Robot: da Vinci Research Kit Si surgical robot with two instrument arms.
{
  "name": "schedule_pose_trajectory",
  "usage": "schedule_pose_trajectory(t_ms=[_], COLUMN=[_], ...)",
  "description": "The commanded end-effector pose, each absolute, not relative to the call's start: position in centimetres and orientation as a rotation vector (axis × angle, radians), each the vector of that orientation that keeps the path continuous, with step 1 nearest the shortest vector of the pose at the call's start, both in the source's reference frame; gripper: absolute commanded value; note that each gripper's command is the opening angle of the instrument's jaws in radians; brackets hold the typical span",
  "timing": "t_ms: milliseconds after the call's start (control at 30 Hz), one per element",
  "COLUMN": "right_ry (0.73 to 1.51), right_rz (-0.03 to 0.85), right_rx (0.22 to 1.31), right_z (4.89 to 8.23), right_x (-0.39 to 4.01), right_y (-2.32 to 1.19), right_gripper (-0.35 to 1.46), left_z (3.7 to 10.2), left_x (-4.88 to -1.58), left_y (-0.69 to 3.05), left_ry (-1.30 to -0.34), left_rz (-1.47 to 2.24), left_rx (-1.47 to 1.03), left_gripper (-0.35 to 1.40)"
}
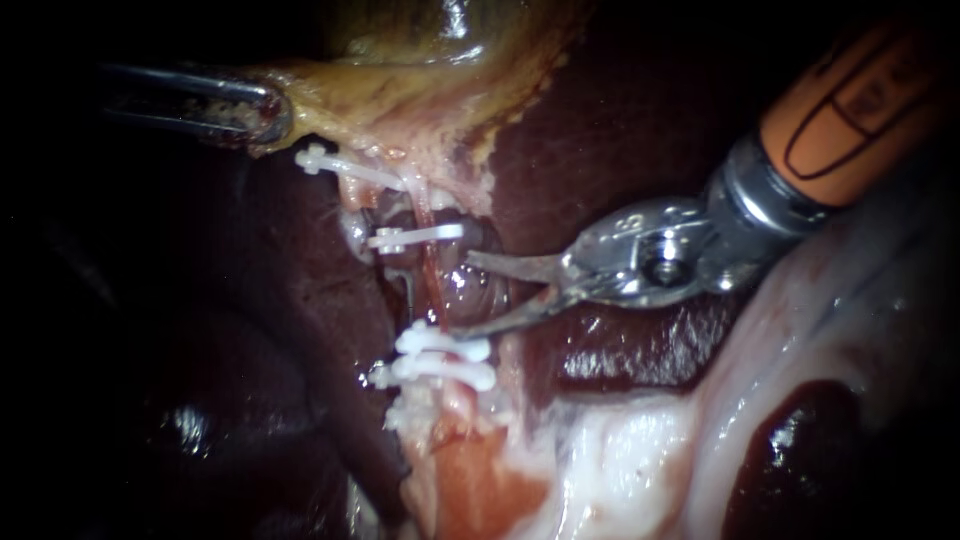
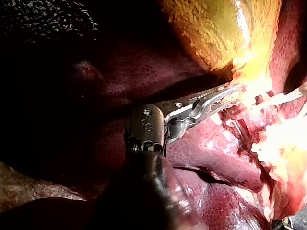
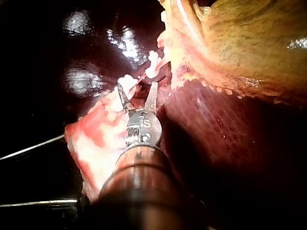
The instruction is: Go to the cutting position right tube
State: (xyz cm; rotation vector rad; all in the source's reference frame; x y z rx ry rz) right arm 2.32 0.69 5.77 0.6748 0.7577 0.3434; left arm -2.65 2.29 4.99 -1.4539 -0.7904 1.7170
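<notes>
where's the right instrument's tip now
Endoscope view, centre: the right instrument, jaws open, sits just right of the tube, between the clip above and the clips below.

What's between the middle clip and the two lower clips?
A bare stretch of tube runs from the middle clip to the lower clips, seen in the endoscope view. The open right instrument points into that gap from the side.

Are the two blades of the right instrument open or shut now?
Open. The endoscope view shows a clear gap between the two blades of the right instrument, and they grip nothing.
</notes>
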Motion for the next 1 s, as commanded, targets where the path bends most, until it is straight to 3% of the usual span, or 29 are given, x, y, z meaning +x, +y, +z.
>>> schedule_pose_trajectory(t_ms=[33, 500, 800, 1000], right_ry=[0.753, 0.847, 0.951, 0.986], right_rz=[0.345, 0.434, 0.469, 0.459], right_rx=[0.676, 0.717, 0.766, 0.867], right_z=[5.8, 6.22, 6.24, 6.19], right_x=[2.36, 2.83, 2.99, 3.01], right_y=[0.7, 0.7, 0.73, 0.69], right_gripper=[1.31, 1.36, 1.4, 1.38], left_z=[4.99, 4.98, 4.98, 4.98], left_x=[-2.65, -2.67, -2.69, -2.68], left_y=[2.29, 2.29, 2.28, 2.28], left_ry=[-0.79, -0.788, -0.784, -0.784], left_rz=[1.717, 1.717, 1.716, 1.716], left_rx=[-1.454, -1.453, -1.451, -1.451], left_gripper=[-0.35, -0.35, -0.35, -0.35])
